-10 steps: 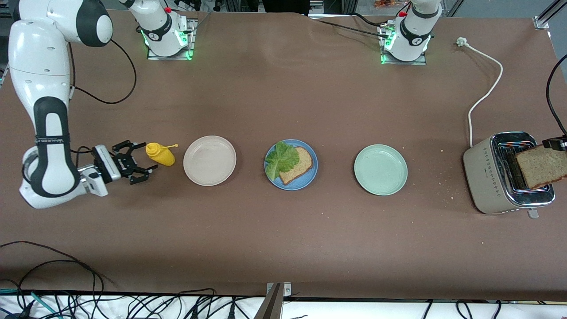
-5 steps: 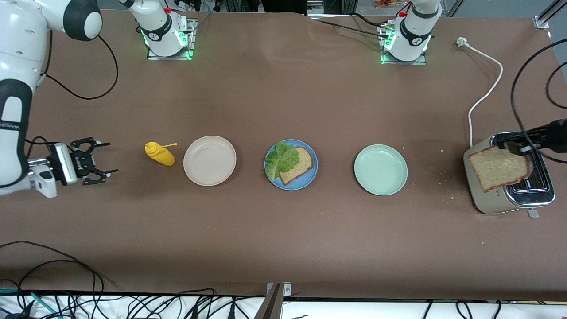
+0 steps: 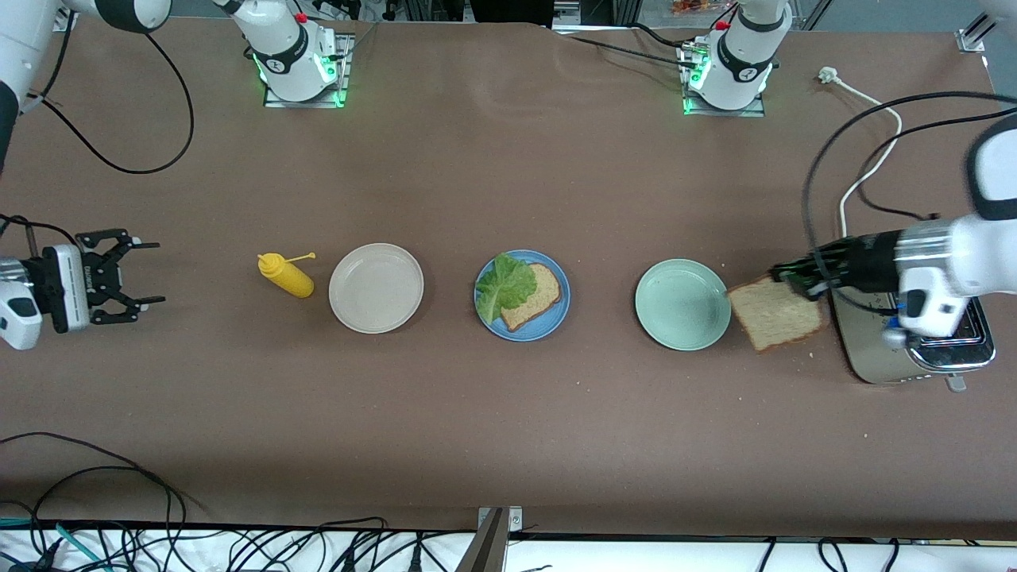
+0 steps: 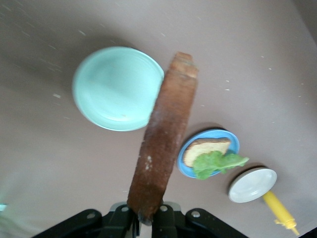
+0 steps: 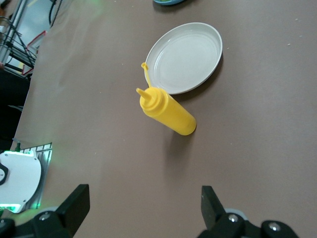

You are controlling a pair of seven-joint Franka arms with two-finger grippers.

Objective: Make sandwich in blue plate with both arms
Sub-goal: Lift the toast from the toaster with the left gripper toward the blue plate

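Between the toaster and the pale green plate, I have the left pincer clamped on one edge of the second bread slice, which hangs over the worktop beside that plate's rim. The target, the blue plate, lies from this pincer toward the right arm's end of the worktop, with the pale green plate in between. In the left wrist view the held slice presents edge-on, its long axis running away from the pincer. My judgement: the carry must cross the green plate, then the slice must be laid flat.

The left arm is nearer to the target. The right pincer waits with jaws wide, over the worktop at its own end, well apart from the yellow bottle.

Count: bread slices, two, one already on the blue plate; lettuce leaf, one, on that slice; plates, three, including the beige plate; bottle, one; toaster, one.
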